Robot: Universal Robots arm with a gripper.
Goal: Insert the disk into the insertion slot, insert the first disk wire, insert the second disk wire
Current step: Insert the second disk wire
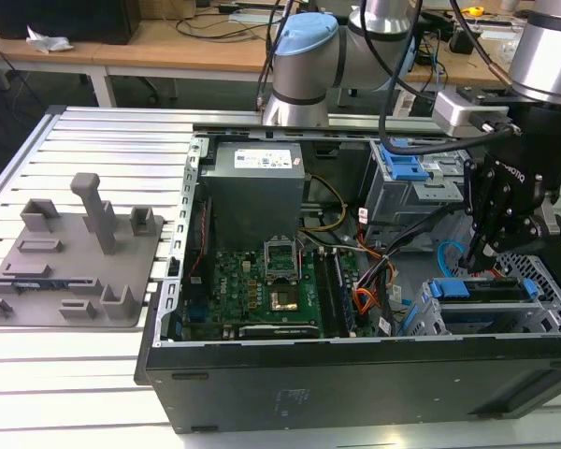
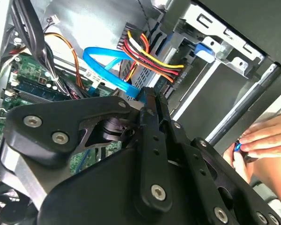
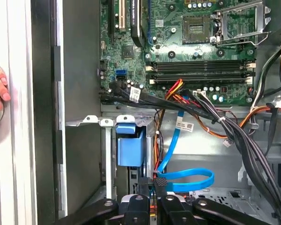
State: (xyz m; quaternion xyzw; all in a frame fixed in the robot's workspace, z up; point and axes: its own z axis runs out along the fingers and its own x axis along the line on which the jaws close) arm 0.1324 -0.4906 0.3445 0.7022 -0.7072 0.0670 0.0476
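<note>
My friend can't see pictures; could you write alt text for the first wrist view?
The gripper holds the dark plug of the light blue cable beside a blue drive latch, inside an open computer case, motherboard beyond.

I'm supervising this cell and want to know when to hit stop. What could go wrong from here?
1. The gripper holds the plug of the second disk wire close to the first disk wire; an off-line approach might snag that bundle.
2. The light blue loop curls back near the gripper and may kink or catch.
3. A person's hand is close beside the case, near the arm.
</note>
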